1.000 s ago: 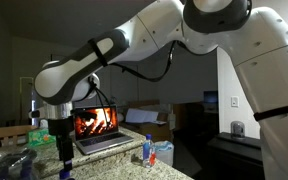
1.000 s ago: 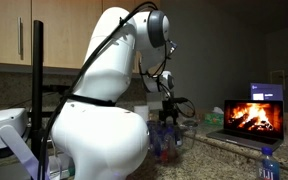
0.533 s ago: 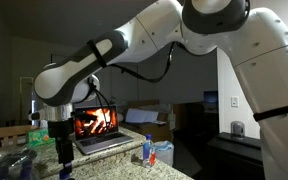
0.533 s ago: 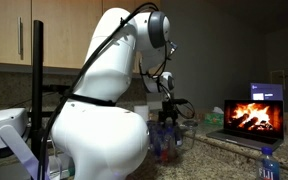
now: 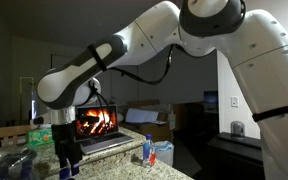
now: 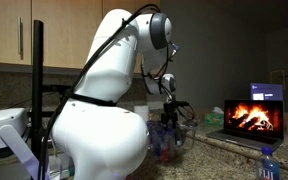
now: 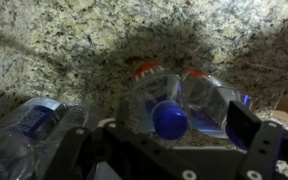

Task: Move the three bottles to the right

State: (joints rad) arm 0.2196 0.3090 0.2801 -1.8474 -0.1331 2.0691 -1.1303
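Note:
In the wrist view three small clear bottles sit on the granite counter. One bottle [image 7: 156, 92] stands upright below me, its blue cap [image 7: 169, 120] facing the camera. A second bottle [image 7: 220, 100] touches it on the right. A third bottle [image 7: 32, 122] stands at the left. My gripper [image 7: 162, 138] is open just above the capped bottle, with a finger [image 7: 248, 126] on each side, apart from it. In an exterior view the gripper [image 5: 67, 166] hangs low over the counter beside the bottles [image 5: 14, 165]. It also shows in the exterior view from behind the arm [image 6: 167, 122].
An open laptop [image 5: 96, 124] showing a fire stands behind the gripper; it also appears in an exterior view [image 6: 252, 117]. A green tissue box [image 5: 40, 137] sits behind at the left. Another bottle [image 5: 148, 148] and a red-and-blue object [image 5: 163, 153] stand near the counter's right end.
The arm has shifted slightly to the right and a little lower over the bottles. The jaws have stayed open.

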